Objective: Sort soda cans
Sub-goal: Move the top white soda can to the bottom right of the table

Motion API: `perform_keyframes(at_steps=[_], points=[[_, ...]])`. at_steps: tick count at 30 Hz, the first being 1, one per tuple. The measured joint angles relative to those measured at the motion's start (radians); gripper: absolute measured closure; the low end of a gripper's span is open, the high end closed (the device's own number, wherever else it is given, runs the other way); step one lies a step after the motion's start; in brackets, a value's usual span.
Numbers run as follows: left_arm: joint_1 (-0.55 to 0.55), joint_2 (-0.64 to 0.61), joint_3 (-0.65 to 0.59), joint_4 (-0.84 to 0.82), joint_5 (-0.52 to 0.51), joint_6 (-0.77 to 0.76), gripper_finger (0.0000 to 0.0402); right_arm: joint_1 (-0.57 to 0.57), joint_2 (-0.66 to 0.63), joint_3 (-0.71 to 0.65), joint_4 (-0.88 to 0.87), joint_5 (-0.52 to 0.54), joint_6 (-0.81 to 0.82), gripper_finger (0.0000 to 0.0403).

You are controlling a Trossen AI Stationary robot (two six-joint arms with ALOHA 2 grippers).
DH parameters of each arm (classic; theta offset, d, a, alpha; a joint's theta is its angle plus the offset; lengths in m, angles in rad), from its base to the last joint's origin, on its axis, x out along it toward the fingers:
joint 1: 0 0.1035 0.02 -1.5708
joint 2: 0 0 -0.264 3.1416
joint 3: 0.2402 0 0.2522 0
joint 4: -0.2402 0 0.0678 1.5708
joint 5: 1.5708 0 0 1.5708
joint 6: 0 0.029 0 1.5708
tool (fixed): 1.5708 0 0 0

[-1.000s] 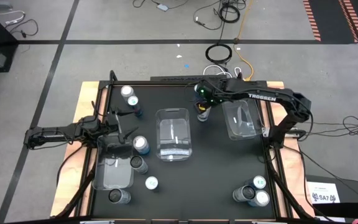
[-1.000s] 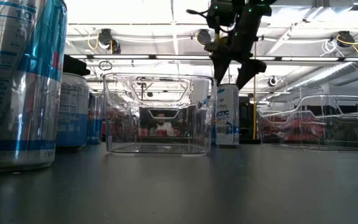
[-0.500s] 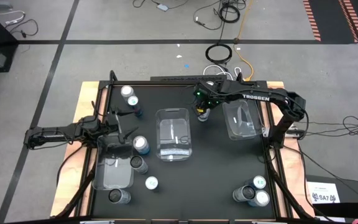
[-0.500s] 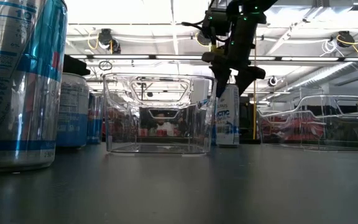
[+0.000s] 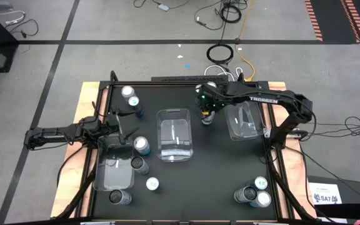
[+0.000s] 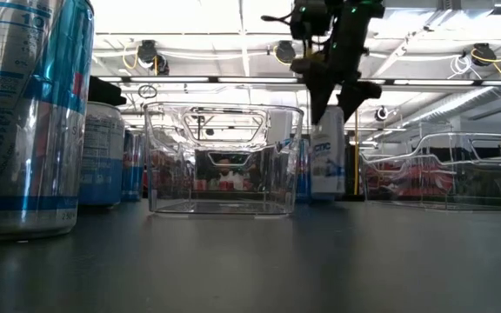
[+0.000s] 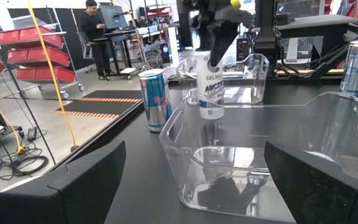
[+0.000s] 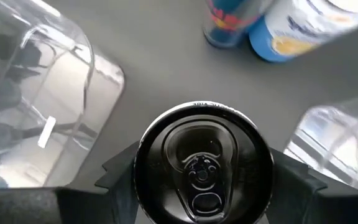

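My right gripper (image 5: 207,112) is shut on a white soda can (image 6: 327,161) with a dark top (image 8: 201,168), at the far part of the table between the middle bin (image 5: 175,134) and the right bin (image 5: 242,120). My left gripper (image 5: 122,125) waits open and level at the left, over the left bin (image 5: 113,172). Other soda cans stand upright on their bases: two at the far left (image 5: 130,97), several around the left bin (image 5: 142,145), three at the near right (image 5: 255,192). My right gripper pinches the can's top end (image 8: 143,163) between its two fingers (image 8: 120,177), one on each opposite side of the rim. The fingers come from above, pointing steeply down. The can hangs roughly upright below them; whether its base clears the table, I cannot tell.
Three clear plastic bins stand on the black table. A blue-and-silver can (image 7: 155,99) stands beyond the middle bin's far right corner. Open table lies in the near middle (image 5: 199,187). A person stands in the room beyond (image 7: 95,34).
My right gripper's fingers, first spread wide on either side of the white can's top, have shut on it. Gripper and can have then shifted a little.
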Motion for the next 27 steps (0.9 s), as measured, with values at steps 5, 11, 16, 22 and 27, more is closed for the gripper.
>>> perform_keyframes(at_steps=[5,11,16,22,27], points=[[0.000,0.000,0.000,0.000,0.000,0.000,0.0011,0.084,-0.048,0.000,-0.028,0.004,0.070,0.0163],[0.000,0.000,0.000,0.000,0.000,-0.001,0.0011,0.241,-0.077,0.000,-0.091,0.071,0.187,0.0162],[0.000,0.000,0.000,0.000,0.000,-0.001,0.0011,0.365,-0.078,0.000,-0.120,0.099,0.314,0.0161],[0.000,0.000,0.000,0.000,0.000,-0.001,0.0011,0.510,-0.078,0.000,-0.112,0.140,0.499,0.0160],[0.000,0.000,0.000,0.000,0.000,-0.001,0.0011,0.609,-0.078,0.000,-0.112,0.150,0.653,0.0160]])
